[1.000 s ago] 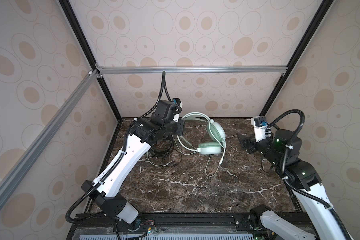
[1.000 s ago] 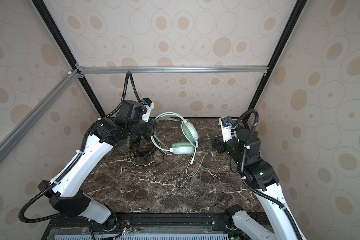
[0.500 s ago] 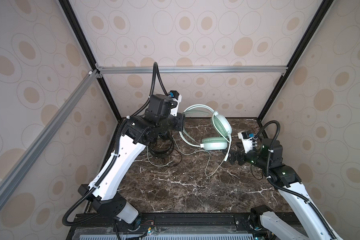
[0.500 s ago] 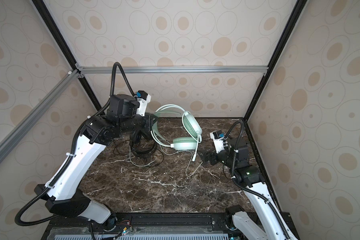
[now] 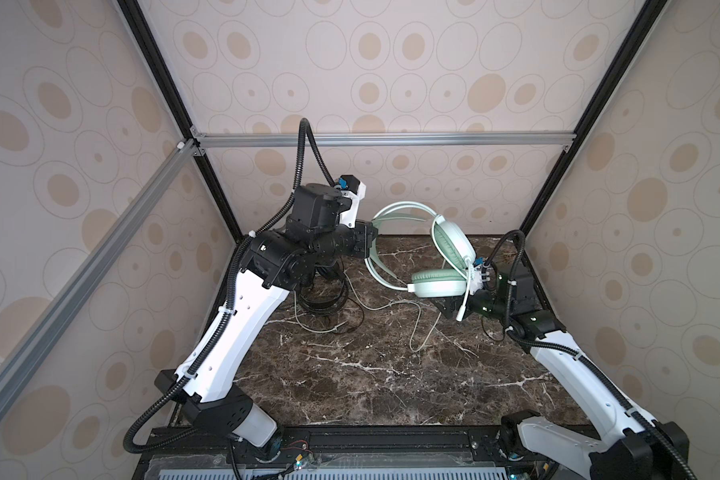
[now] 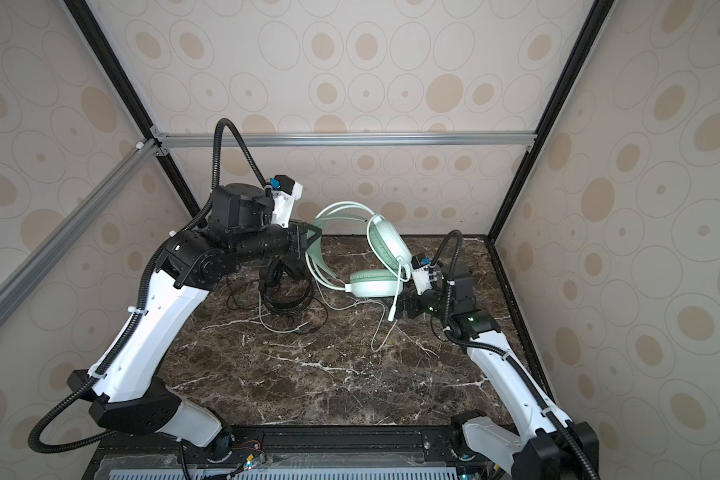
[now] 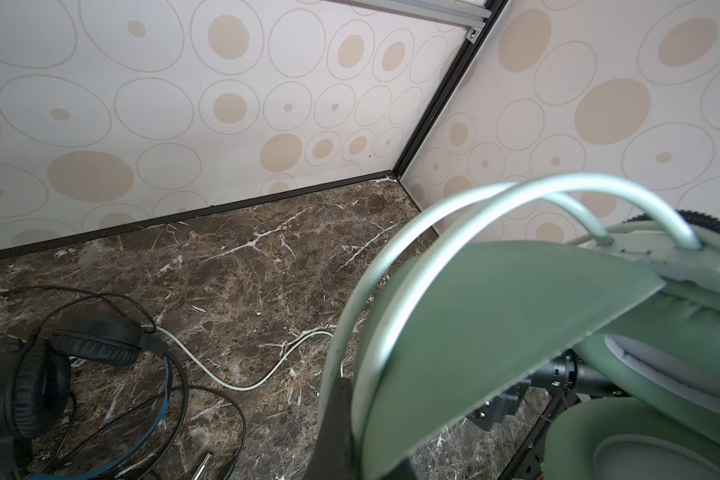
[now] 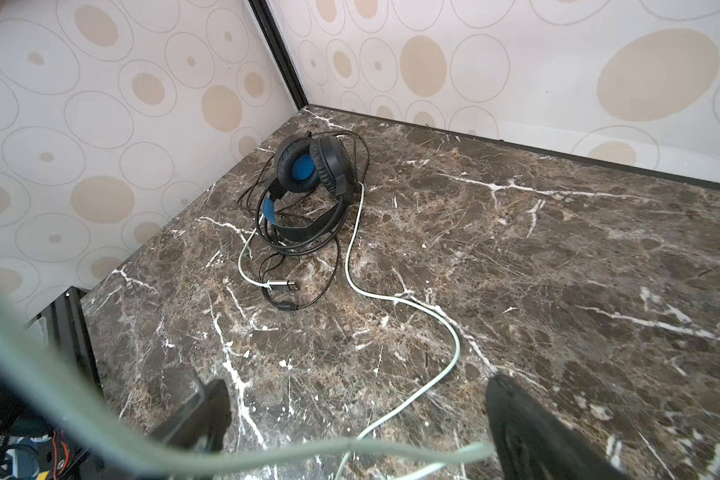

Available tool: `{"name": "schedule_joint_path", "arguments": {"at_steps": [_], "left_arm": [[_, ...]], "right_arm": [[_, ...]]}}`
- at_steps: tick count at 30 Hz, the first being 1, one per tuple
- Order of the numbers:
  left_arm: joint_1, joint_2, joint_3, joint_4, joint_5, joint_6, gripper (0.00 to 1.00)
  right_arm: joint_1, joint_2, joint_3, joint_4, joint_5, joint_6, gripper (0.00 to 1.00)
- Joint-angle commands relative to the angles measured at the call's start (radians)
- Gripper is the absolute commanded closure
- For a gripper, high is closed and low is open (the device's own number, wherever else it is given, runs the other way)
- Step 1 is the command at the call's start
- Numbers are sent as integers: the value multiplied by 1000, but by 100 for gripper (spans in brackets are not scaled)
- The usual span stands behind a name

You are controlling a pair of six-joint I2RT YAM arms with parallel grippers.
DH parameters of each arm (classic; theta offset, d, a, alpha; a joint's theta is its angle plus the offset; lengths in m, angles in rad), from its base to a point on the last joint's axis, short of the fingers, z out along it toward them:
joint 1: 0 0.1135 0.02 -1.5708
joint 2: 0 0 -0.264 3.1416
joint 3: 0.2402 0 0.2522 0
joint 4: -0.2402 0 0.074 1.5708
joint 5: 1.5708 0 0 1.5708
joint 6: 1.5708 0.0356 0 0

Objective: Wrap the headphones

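Marble tabletop [image 5: 350,374]: mint headphones [image 5: 437,286] higher in clenched left tool [image 5: 371,243]; right tool [image 5: 454,311] agape, closer.

Soft, even, bright light, faint shadows, bowed edges; the pale cord [image 8: 391,453] blurs near the right wrist lens.

Left end effector [image 5: 371,243] high, jaws clamped shut; right end effector [image 8: 356,386] low, jaws spread wide.
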Motion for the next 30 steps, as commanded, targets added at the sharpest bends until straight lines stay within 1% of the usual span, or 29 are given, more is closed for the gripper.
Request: {"name": "schedule_joint_path", "arguments": {"at_steps": [1, 6, 9, 11, 14, 17, 22, 24, 30], "left_arm": [[9, -39, 25, 91, 41, -55, 100], [9, -39, 25, 117, 50, -69, 100], [13, -39, 25, 128, 54, -76, 100], [16, -42, 20, 139, 52, -84, 100], [19, -46, 3, 164, 58, -98, 100], [20, -52, -25, 196, 68, -113, 100], [21, -65, -60, 228, 73, -131, 100], [21, -70, -72, 236, 73, -133, 100], [26, -84, -100, 261, 54, -149, 100]], "right_arm": [[8, 36, 38, 84, -28, 6, 3], [12, 116, 30, 123, -38, 7, 8], [11, 145, 11, 147, -57, 20, 13], [14, 158, -3, 157, -71, 27, 19], [14, 166, -17, 163, -84, 35, 30], [15, 173, -31, 199, -96, 63, 38], [16, 185, -29, 211, -99, 69, 42], [16, 189, -32, 216, -102, 74, 47], [18, 173, -32, 189, -82, 63, 69]]}}
